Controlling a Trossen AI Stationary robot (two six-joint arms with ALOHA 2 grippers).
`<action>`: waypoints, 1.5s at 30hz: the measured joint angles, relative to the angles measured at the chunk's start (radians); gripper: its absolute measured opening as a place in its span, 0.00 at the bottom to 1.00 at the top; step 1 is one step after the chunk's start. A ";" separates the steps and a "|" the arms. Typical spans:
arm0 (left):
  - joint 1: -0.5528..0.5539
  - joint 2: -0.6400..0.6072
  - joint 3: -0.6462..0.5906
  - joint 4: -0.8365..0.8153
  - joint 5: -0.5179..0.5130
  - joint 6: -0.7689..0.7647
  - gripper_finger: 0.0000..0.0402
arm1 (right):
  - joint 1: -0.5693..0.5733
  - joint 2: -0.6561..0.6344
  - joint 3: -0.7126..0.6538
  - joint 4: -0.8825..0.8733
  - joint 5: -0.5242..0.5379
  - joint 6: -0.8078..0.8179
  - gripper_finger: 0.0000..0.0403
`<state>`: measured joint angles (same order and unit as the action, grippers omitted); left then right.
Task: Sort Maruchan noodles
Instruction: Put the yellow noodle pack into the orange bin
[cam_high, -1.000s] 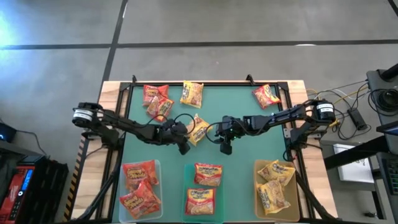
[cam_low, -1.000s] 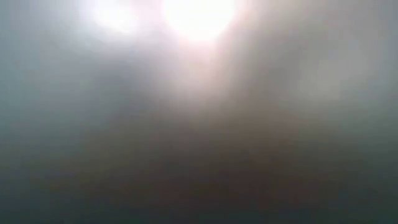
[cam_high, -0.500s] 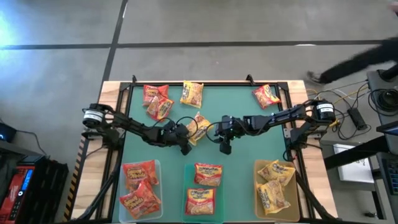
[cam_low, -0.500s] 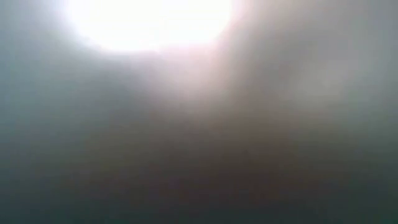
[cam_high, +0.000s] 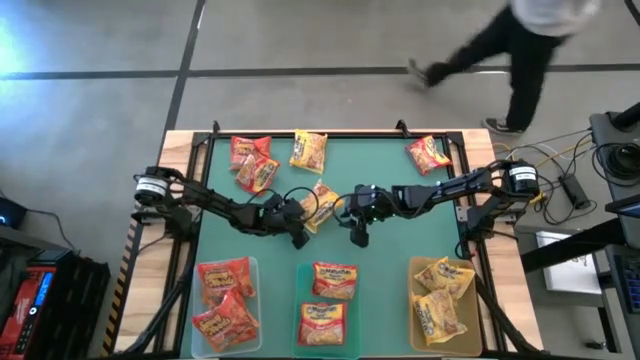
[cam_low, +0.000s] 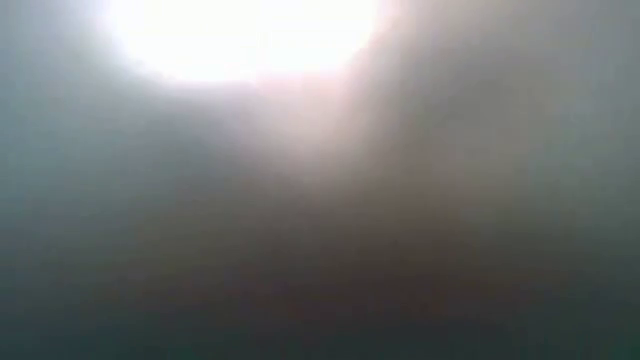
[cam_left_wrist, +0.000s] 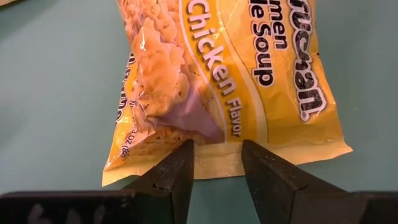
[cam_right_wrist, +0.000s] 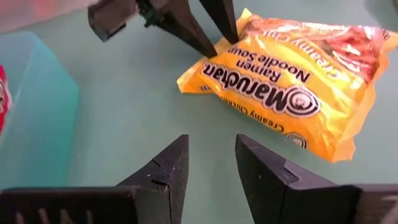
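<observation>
At mid-table a yellow packet lies flat, the left claw set narrowly apart at its sealed edge with fingertips touching it but not yet pinching, while the right claw, also narrow and empty, hovers just beside it.

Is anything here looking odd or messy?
The low view shows only a bright blur. The yellow packet lies askew mid-table, the left gripper astride its edge, the right gripper open beside it. Other packets lie scattered, unsorted.
</observation>
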<state>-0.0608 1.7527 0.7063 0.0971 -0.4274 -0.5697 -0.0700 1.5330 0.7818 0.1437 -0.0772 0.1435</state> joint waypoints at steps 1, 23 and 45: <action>0.000 0.000 0.000 0.000 0.000 0.000 0.30 | 0.000 0.000 0.000 0.004 0.000 0.009 0.31; 0.000 0.001 -0.003 -0.003 0.015 -0.012 0.30 | -0.192 -0.027 0.050 -0.123 -0.037 0.168 0.31; -0.001 0.002 -0.008 0.003 0.024 0.002 0.30 | -0.394 0.046 0.050 -0.034 -0.350 0.485 0.60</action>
<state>-0.0616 1.7544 0.6979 0.1003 -0.4030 -0.5676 -0.4641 1.5786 0.8322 0.1099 -0.4269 0.6281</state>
